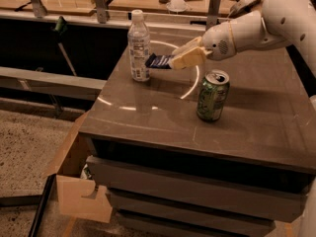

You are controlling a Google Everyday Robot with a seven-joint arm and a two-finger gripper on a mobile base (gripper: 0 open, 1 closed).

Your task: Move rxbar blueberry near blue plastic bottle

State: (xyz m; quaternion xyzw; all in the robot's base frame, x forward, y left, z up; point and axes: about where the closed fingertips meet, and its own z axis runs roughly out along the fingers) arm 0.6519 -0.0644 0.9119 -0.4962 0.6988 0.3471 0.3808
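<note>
The blue plastic bottle [139,47], clear with a white cap and pale label, stands upright at the back left of the dark table top [148,117]. The rxbar blueberry [158,61], a flat navy wrapper, sticks out leftward from my gripper [178,59], its free end almost touching the bottle's right side. The gripper's tan fingers [190,56] are opening at the bar's right end and letting it go just above the table. My white arm [256,26] reaches in from the upper right.
A green soda can [213,96] stands upright right of centre, below the gripper. A light ring reflection shows on the table between bottle and can. A cardboard box [74,181] sits on the floor at the left; drawers front the cabinet below.
</note>
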